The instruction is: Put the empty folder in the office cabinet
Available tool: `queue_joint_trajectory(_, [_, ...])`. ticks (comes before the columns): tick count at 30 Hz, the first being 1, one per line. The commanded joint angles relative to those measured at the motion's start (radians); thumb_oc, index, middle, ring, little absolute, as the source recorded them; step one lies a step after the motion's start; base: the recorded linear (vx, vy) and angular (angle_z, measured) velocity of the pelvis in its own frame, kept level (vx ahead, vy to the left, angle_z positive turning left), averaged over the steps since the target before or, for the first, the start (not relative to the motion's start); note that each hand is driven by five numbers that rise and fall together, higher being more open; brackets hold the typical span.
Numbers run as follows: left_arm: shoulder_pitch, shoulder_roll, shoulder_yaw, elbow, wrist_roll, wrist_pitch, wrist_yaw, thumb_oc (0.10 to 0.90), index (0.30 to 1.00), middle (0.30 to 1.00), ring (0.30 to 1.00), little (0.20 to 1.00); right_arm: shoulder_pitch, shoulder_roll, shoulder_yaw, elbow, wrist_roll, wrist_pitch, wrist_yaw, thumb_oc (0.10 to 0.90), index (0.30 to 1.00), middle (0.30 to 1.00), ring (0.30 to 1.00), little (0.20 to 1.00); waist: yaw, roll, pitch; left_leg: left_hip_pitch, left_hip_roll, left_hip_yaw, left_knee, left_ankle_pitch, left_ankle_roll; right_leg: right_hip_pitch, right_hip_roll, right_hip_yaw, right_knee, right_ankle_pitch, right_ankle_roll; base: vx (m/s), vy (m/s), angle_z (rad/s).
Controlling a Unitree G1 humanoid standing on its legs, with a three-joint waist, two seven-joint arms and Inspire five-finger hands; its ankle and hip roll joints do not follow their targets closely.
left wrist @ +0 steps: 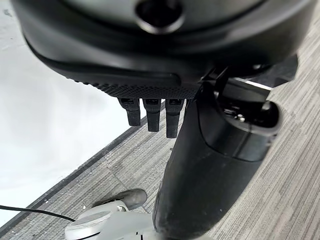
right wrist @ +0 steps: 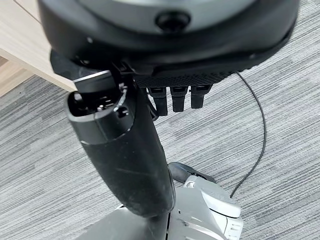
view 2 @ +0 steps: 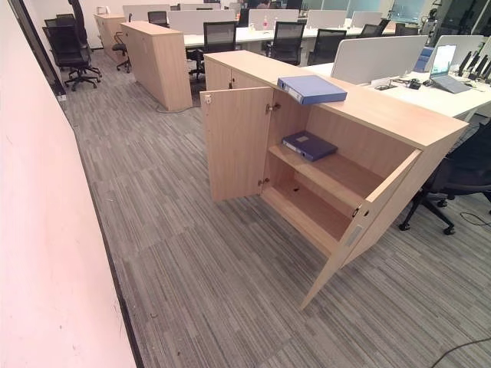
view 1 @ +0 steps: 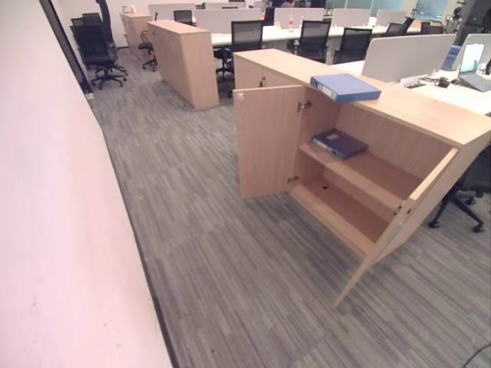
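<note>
Office cabinet (view 1: 399,115) stands with both doors swung open. One blue folder (view 1: 346,87) lies flat on the cabinet top near the front edge; a second, darker folder (view 1: 339,143) lies flat on the upper shelf (view 1: 368,172) inside. Lower shelf bare. Left hand (left wrist: 152,112) hangs over the grey carpet (view 1: 253,284), fingers straight, released, grasping nothing. Right hand (right wrist: 180,97) same: fingers straight, released, over carpet beside the cabinet edge.
</note>
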Motion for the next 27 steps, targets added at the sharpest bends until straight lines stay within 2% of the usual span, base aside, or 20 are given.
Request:
queue_joint_trajectory(1, [-0.094, 0.018, -0.009, 0.015, 0.017, -0.019, 0.016, 0.8, 0.9, 0.9, 0.9, 0.9, -0.066, -0.04, 0.023, 0.04, 0.006, -0.009, 0.004, 0.8, 0.9, 0.9, 0.9, 0.9, 0.026, -0.002, 0.041, -0.008, 0.071, 0.045, -0.003, -0.019, -0.073, 0.017, -0.044, 0.003, 0.016, -0.068, 0.09, 0.03, -0.064, 0.06])
queue_joint_trajectory(5, [-0.106, 0.022, -0.011, 0.016, 0.007, -0.015, 0.013, 0.8, 0.9, 0.9, 0.9, 0.9, -0.081, -0.042, 0.019, 0.028, 0.035, -0.012, 0.013, 0.8, 0.9, 0.9, 0.9, 0.9, 0.03, 0.0, 0.069, -0.044, 0.094, 0.034, 0.056, -0.021, -0.08, -0.028, -0.03, 0.005, 0.091, -0.102, 0.067, -0.03, -0.113, 0.11])
queue_joint_trajectory(6, [-0.121, 0.028, -0.016, 0.009, -0.004, -0.014, 0.018, 0.8, 0.9, 0.9, 0.9, 0.9, -0.09, -0.045, 0.017, 0.022, 0.051, -0.013, 0.015, 0.8, 0.9, 0.9, 0.9, 0.9, 0.035, -0.005, 0.099, -0.123, 0.105, 0.032, 0.163, -0.023, -0.094, -0.054, -0.034, -0.005, 0.127, -0.116, 0.053, -0.19, -0.173, 0.18])
queue_joint_trajectory(8, [-0.137, 0.028, -0.034, -0.008, -0.002, -0.013, 0.01, 0.8, 0.9, 0.9, 0.9, 0.9, -0.096, -0.061, 0.005, 0.022, 0.07, -0.013, 0.021, 0.8, 0.9, 0.9, 0.9, 0.9, 0.028, -0.019, 0.126, -0.251, 0.139, 0.075, 0.369, -0.048, -0.119, -0.074, -0.044, -0.039, 0.166, -0.144, 0.024, -0.12, -0.187, 0.99])
queue_joint_trajectory(9, [-0.138, 0.028, -0.034, -0.006, -0.003, -0.01, 0.011, 0.8, 0.9, 0.9, 0.9, 0.9, -0.097, -0.065, 0.004, 0.024, 0.071, -0.011, 0.019, 0.8, 0.9, 0.9, 0.9, 0.9, 0.024, -0.017, 0.131, -0.274, 0.165, 0.088, 0.4, -0.035, -0.121, -0.07, -0.043, -0.048, 0.172, -0.155, 0.019, 0.05, -0.093, 1.39])
queue_joint_trajectory(10, [-0.14, 0.029, -0.034, -0.005, -0.006, -0.009, 0.013, 0.8, 0.9, 0.9, 0.9, 0.9, -0.097, -0.069, 0.003, 0.025, 0.074, -0.009, 0.02, 0.8, 0.9, 0.9, 0.9, 0.9, 0.021, -0.014, 0.134, -0.291, 0.197, 0.11, 0.398, -0.015, -0.121, -0.062, -0.04, -0.059, 0.173, -0.166, 0.018, 0.05, -0.021, 0.84])
queue_joint_trajectory(11, [-0.14, 0.029, -0.034, -0.005, -0.006, -0.009, 0.013, 0.8, 0.9, 0.9, 0.9, 0.9, -0.097, -0.069, 0.003, 0.025, 0.074, -0.009, 0.02, 0.8, 0.9, 0.9, 0.9, 0.9, 0.02, -0.014, 0.134, -0.291, 0.197, 0.11, 0.398, -0.015, -0.121, -0.063, -0.04, -0.06, 0.173, -0.166, 0.018, 0.07, 0.006, 0.16])
queue_joint_trajectory(12, [-0.14, 0.03, -0.034, -0.003, -0.007, -0.008, 0.011, 0.8, 0.9, 0.9, 0.9, 0.9, -0.097, -0.07, -0.001, 0.026, 0.079, -0.008, 0.02, 0.8, 0.9, 0.9, 0.9, 0.9, 0.022, -0.012, 0.132, -0.303, 0.218, 0.125, 0.377, 0.0, -0.121, -0.054, -0.04, -0.068, 0.169, -0.174, 0.019, 0.18, 0.052, 0.27])
queue_joint_trajectory(13, [-0.137, 0.034, -0.031, 0.003, -0.01, -0.006, 0.012, 0.8, 0.9, 0.9, 0.9, 0.9, -0.094, -0.074, -0.009, 0.019, 0.091, -0.011, 0.018, 0.8, 0.9, 0.9, 0.9, 0.9, 0.032, -0.005, 0.127, -0.322, 0.24, 0.118, 0.29, 0.061, -0.129, -0.029, -0.03, -0.073, 0.155, -0.182, 0.029, 0.18, 0.05, 0.33])
queue_joint_trajectory(14, [-0.137, 0.034, -0.031, 0.003, -0.01, -0.006, 0.012, 0.8, 0.9, 0.9, 0.9, 0.9, -0.093, -0.074, -0.01, 0.019, 0.092, -0.011, 0.018, 0.8, 0.9, 0.9, 0.9, 0.9, 0.031, -0.006, 0.128, -0.318, 0.238, 0.118, 0.285, 0.064, -0.13, -0.028, -0.031, -0.074, 0.154, -0.182, 0.029, 0.22, 0.075, 0.27])
queue_joint_trajectory(15, [-0.136, 0.035, -0.028, 0.005, -0.012, -0.006, 0.013, 0.8, 0.9, 0.9, 0.9, 0.9, -0.093, -0.075, -0.011, 0.017, 0.094, -0.012, 0.016, 0.8, 0.9, 0.9, 0.9, 0.9, 0.04, 0.001, 0.127, -0.33, 0.242, 0.1, 0.245, 0.096, -0.135, -0.016, -0.023, -0.07, 0.151, -0.19, 0.032, 0.26, 0.118, 0.22])
queue_joint_trajectory(16, [-0.131, 0.036, -0.025, 0.003, -0.021, -0.008, 0.019, 0.8, 0.9, 0.9, 0.9, 0.9, -0.092, -0.075, -0.009, 0.016, 0.095, -0.013, 0.012, 0.8, 0.9, 0.9, 0.9, 0.9, 0.064, 0.012, 0.134, -0.368, 0.248, 0.051, 0.13, 0.136, -0.142, 0.018, -0.018, -0.052, 0.156, -0.225, 0.038, 0.27, 0.118, 0.23])
queue_joint_trajectory(17, [-0.13, 0.036, -0.025, 0.003, -0.021, -0.008, 0.019, 0.8, 0.9, 0.9, 0.9, 0.9, -0.091, -0.075, -0.009, 0.016, 0.095, -0.013, 0.012, 0.8, 0.9, 0.9, 0.9, 0.9, 0.063, 0.009, 0.136, -0.362, 0.245, 0.053, 0.125, 0.138, -0.142, 0.02, -0.02, -0.053, 0.16, -0.23, 0.038, 0.38, 0.167, 0.21])
queue_joint_trajectory(19, [-0.128, 0.038, -0.012, 0.006, -0.032, -0.011, 0.02, 0.8, 0.9, 0.9, 0.9, 0.9, -0.092, -0.073, -0.006, 0.016, 0.094, -0.014, 0.012, 0.8, 0.9, 0.9, 0.9, 0.9, 0.09, 0.008, 0.149, -0.411, 0.273, 0.049, 0.026, 0.155, -0.15, 0.066, -0.025, -0.015, 0.184, -0.28, 0.049, 0.3, 0.133, -0.06])
queue_joint_trajectory(20, [-0.128, 0.038, -0.012, 0.006, -0.033, -0.011, 0.02, 0.8, 0.9, 0.9, 0.9, 0.9, -0.092, -0.073, -0.006, 0.016, 0.094, -0.014, 0.012, 0.8, 0.9, 0.9, 0.9, 0.9, 0.091, 0.006, 0.149, -0.41, 0.271, 0.05, 0.027, 0.154, -0.15, 0.066, -0.027, -0.015, 0.187, -0.283, 0.049, 0.32, 0.153, -0.32])
queue_joint_trajectory(21, [-0.116, 0.035, 0.0, 0.01, -0.038, -0.01, 0.019, 0.8, 0.9, 0.9, 0.9, 0.9, -0.094, -0.07, -0.008, 0.018, 0.092, -0.012, 0.011, 0.8, 0.9, 0.9, 0.9, 0.9, 0.104, 0.006, 0.146, -0.44, 0.3, 0.056, 0.011, 0.162, -0.155, 0.084, -0.029, 0.015, 0.204, -0.303, 0.06, 0.22, 0.101, -0.37])
queue_joint_trajectory(23, [-0.109, 0.035, 0.005, 0.01, -0.04, -0.01, 0.018, 0.8, 0.9, 0.9, 0.9, 0.9, -0.094, -0.07, -0.008, 0.023, 0.091, -0.011, 0.011, 0.8, 0.9, 0.9, 0.9, 0.9, 0.117, 0.005, 0.143, -0.449, 0.313, 0.047, 0.01, 0.17, -0.16, 0.095, -0.033, 0.034, 0.211, -0.317, 0.065, 0.27, 0.142, -0.34])
queue_joint_trajectory(25, [-0.098, 0.034, 0.006, 0.017, -0.034, -0.01, 0.018, 0.8, 0.9, 0.9, 0.9, 0.9, -0.089, -0.068, -0.008, 0.026, 0.087, -0.008, 0.012, 0.8, 0.9, 0.9, 0.9, 0.9, 0.135, 0.005, 0.135, -0.462, 0.334, 0.003, 0.011, 0.191, -0.172, 0.121, -0.038, 0.069, 0.2, -0.333, 0.072, 0.39, 0.26, -0.54])
queue_joint_trajectory(26, [-0.09, 0.028, 0.007, 0.028, -0.027, -0.011, 0.017, 0.8, 0.9, 0.9, 0.9, 0.9, -0.085, -0.063, -0.013, 0.035, 0.084, -0.008, 0.013, 0.8, 0.9, 0.9, 0.9, 0.9, 0.157, 0.003, 0.118, -0.469, 0.335, -0.06, 0.02, 0.205, -0.188, 0.155, -0.055, 0.104, 0.175, -0.343, 0.088, 0.36, 0.271, -0.59])
queue_joint_trajectory(27, [-0.09, 0.028, 0.007, 0.028, -0.027, -0.011, 0.017, 0.8, 0.9, 0.9, 0.9, 0.9, -0.084, -0.063, -0.013, 0.035, 0.084, -0.008, 0.013, 0.8, 0.9, 0.9, 0.9, 0.9, 0.157, 0.002, 0.118, -0.468, 0.333, -0.06, 0.02, 0.204, -0.188, 0.156, -0.056, 0.103, 0.175, -0.343, 0.088, 0.45, 0.4, -0.65])
